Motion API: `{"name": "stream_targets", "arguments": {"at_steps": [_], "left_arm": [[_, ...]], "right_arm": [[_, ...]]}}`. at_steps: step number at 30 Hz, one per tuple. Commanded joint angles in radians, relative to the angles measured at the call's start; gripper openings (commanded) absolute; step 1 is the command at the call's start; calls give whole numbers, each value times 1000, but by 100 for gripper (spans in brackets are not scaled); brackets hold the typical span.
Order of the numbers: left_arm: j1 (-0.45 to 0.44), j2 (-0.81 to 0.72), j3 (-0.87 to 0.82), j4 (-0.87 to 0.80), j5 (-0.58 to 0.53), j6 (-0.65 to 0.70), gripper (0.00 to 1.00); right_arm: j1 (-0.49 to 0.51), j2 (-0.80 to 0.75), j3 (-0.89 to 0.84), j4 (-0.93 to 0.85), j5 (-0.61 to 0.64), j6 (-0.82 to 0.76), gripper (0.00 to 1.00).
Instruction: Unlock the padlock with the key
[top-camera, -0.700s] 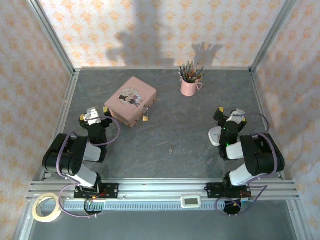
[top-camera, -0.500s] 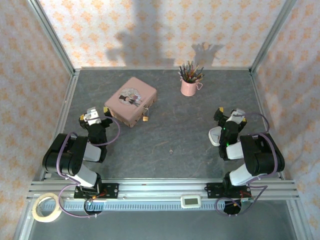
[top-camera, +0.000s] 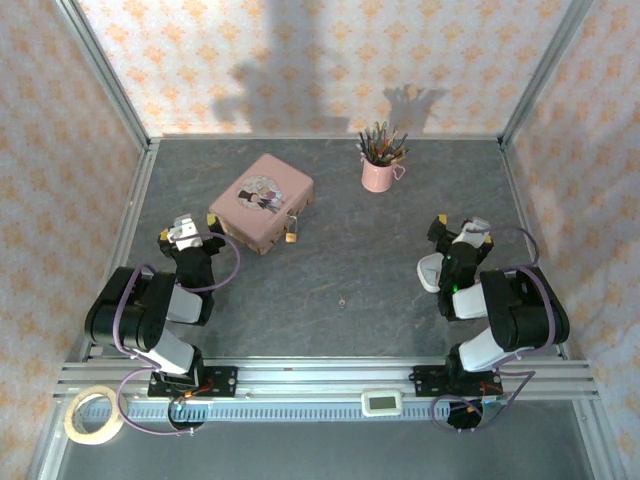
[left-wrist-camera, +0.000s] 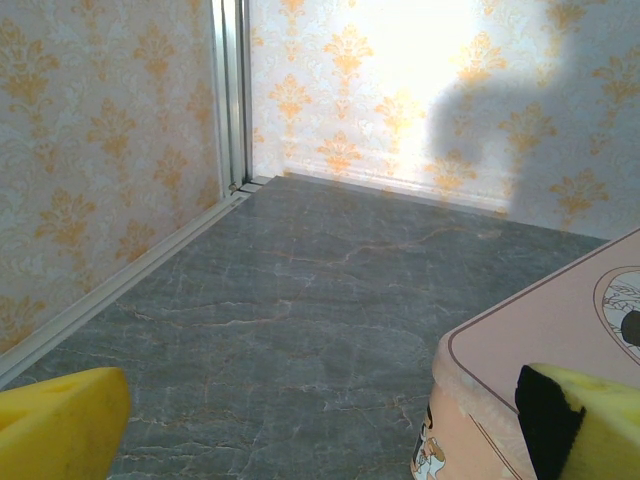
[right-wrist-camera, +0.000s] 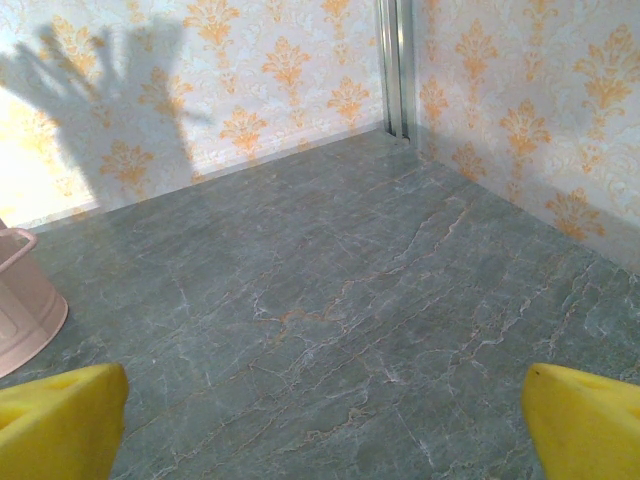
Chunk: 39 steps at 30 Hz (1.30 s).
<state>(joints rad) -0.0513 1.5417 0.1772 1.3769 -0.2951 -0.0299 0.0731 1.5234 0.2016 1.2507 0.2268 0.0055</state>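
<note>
The tiny brass padlock (top-camera: 291, 236) hangs at the front edge of the pink tin (top-camera: 262, 202), at the tin's latch. A very small grey speck, the key (top-camera: 342, 298), lies on the grey table (top-camera: 350, 250) near the middle. My left gripper (top-camera: 188, 226) is held up beside the tin's left corner and is open, with nothing between its yellow fingertips (left-wrist-camera: 60, 425). The tin's corner (left-wrist-camera: 540, 340) shows just behind the right fingertip. My right gripper (top-camera: 463, 228) rests at the right side, open and empty, its fingertips (right-wrist-camera: 585, 425) wide apart over bare table.
A pink cup of pencils (top-camera: 378, 170) stands at the back, its side (right-wrist-camera: 20, 300) at the left edge of the right wrist view. Patterned walls and metal posts enclose the table. A tape roll (top-camera: 93, 415) and a small white device (top-camera: 381, 402) lie by the front rail.
</note>
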Motion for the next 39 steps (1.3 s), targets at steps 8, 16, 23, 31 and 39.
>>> {"name": "stream_targets", "arguments": {"at_steps": [8, 16, 23, 31, 39], "left_arm": [[10, -1, 15, -1, 8, -17, 100], [-17, -120, 64, -176, -21, 7, 99], [-90, -304, 160, -446, -55, -42, 99], [-218, -404, 297, -756, 210, -350, 99], [-378, -374, 227, -584, 190, -548, 99]], "right_arm": [[2, -5, 7, 27, 3, -2, 100], [44, -94, 47, -106, 29, -50, 100], [122, -255, 261, -573, 10, 31, 99], [298, -236, 516, -1109, -232, 281, 83], [585, -60, 709, -1563, -334, 312, 59]]}}
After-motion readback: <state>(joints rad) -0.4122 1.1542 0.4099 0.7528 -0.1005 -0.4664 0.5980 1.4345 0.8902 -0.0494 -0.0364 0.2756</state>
